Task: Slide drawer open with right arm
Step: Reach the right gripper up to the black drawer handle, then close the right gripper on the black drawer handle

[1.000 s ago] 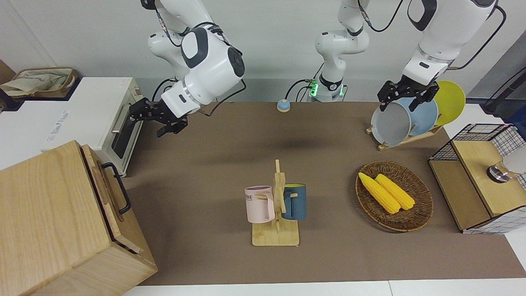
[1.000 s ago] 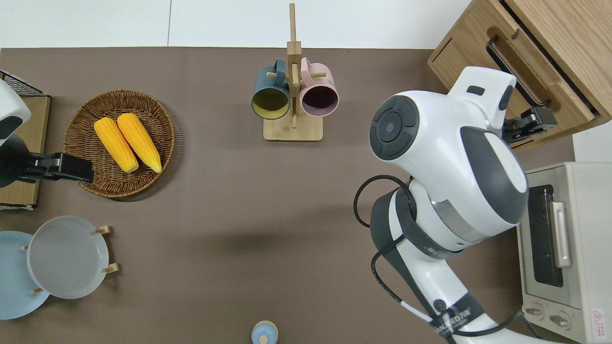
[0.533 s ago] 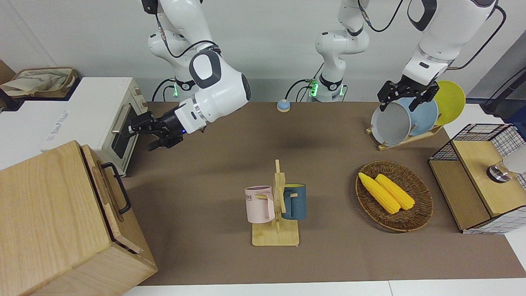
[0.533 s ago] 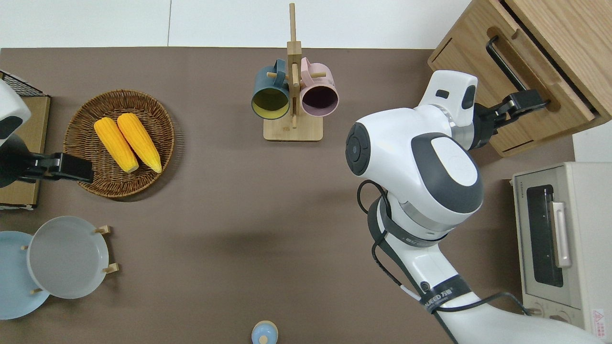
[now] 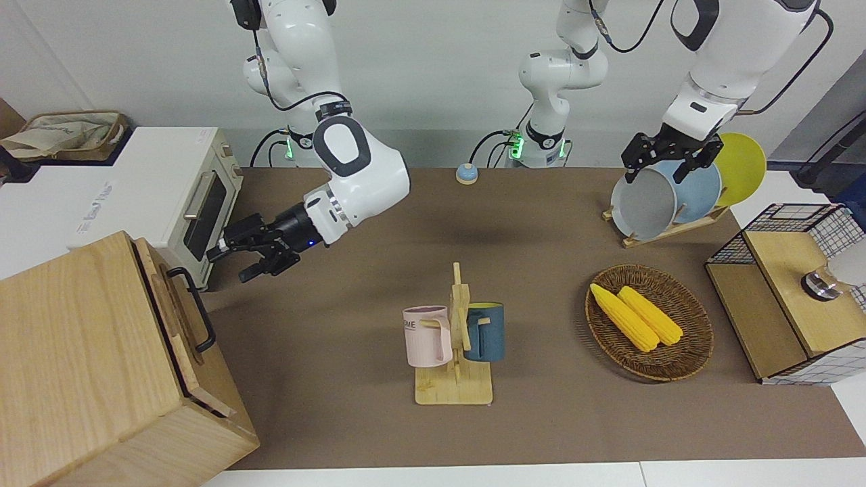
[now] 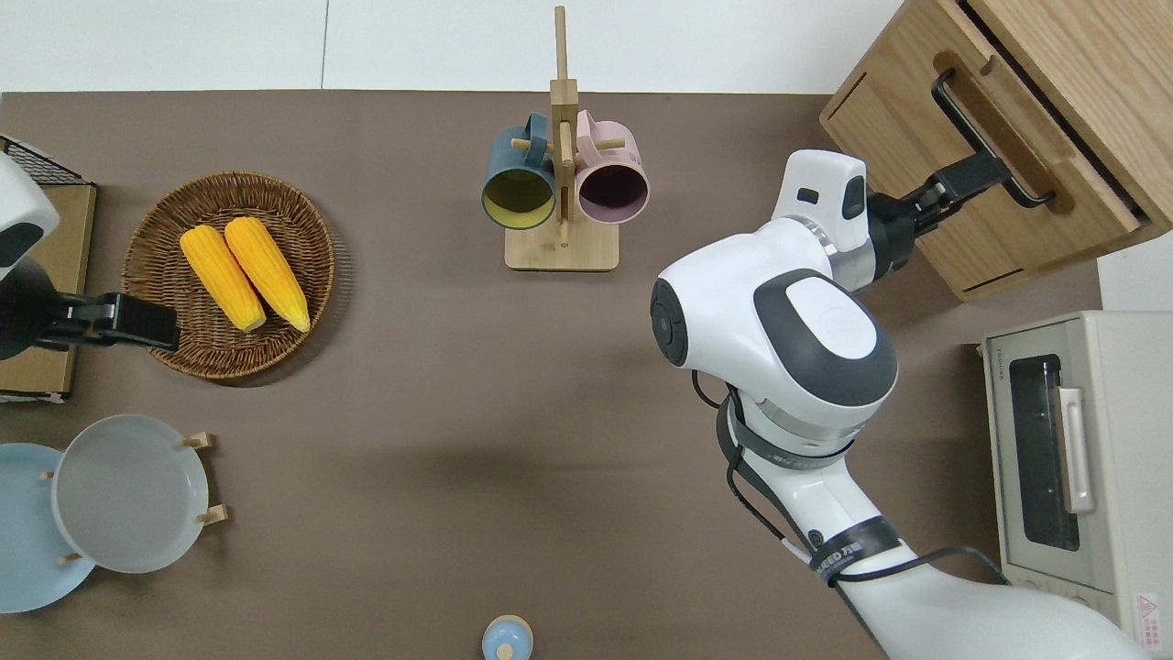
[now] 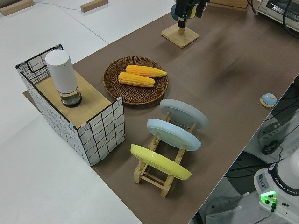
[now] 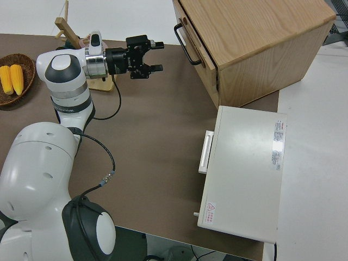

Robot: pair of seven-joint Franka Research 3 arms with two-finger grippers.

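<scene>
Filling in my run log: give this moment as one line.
right pincer: open, near drawer handle, not touching | drawer: shut | left arm: parked

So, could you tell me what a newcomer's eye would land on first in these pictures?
Probably the right gripper, fingers open, reaching toward the black loop handle of the drawer in the big wooden cabinet at the right arm's end of the table. Next, the two yellow corn cobs in the wicker basket, toward the left arm's end.

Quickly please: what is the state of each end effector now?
Right end effector: open, holding nothing, not yet at the drawer handle.
Left end effector: parked, holding nothing.
</scene>
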